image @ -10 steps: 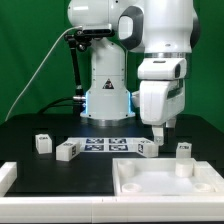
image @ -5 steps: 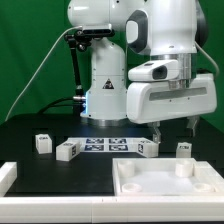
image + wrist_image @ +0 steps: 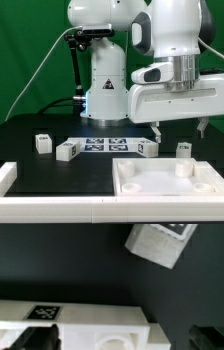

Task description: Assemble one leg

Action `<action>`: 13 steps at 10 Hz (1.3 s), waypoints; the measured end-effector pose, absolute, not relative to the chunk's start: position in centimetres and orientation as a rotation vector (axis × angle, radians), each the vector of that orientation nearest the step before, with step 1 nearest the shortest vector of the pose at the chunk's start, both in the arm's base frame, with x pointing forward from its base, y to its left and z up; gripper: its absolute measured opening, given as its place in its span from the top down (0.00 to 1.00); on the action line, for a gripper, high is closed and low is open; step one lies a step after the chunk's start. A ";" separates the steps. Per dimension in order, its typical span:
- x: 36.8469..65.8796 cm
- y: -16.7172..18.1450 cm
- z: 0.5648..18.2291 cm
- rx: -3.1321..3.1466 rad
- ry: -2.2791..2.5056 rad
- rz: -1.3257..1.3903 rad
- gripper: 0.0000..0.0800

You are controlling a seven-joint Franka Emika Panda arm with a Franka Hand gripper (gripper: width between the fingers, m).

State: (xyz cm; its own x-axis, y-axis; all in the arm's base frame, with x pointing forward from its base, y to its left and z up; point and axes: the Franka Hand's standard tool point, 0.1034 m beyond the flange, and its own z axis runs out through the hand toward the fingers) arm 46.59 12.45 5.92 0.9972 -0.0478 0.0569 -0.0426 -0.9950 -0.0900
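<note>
Several small white legs with tags stand on the black table: two at the exterior view's left (image 3: 43,142) (image 3: 67,150), one by the marker board (image 3: 148,147), one at the right (image 3: 183,148). Round cup-like pieces stand in the large white tray (image 3: 140,185). My gripper (image 3: 181,129) hangs open and empty above the large white tray's back right edge, fingers apart on either side. In the wrist view my gripper (image 3: 122,339) is open over a white tagged piece with a round hollow (image 3: 105,333). I cannot tell which part it is. Another tagged leg (image 3: 160,243) lies farther off.
The marker board (image 3: 105,145) lies flat at the table's middle. Another white raised-rim piece (image 3: 8,175) shows at the near left edge. The robot's base (image 3: 105,95) stands behind the marker board.
The wrist has turned about its vertical axis, so the hand now faces the exterior camera broadside with both fingers spread. It stays over the large white tray's back edge at about the same height.
</note>
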 end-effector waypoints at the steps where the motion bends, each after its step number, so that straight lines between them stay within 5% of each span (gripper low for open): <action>1: 46.1 12.9 5.8 -3.024 0.303 -0.081 0.19; 4: 45.4 14.0 5.3 -2.935 0.682 -0.048 0.19; 8: 44.8 14.0 5.0 -2.975 0.552 0.022 0.19; 13: 44.1 12.7 3.7 -2.910 0.460 0.694 0.19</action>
State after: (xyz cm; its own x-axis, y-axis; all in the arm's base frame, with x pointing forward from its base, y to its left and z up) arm 44.06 12.67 3.66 0.8490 -0.2652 -0.4569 -0.3175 -0.9474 -0.0401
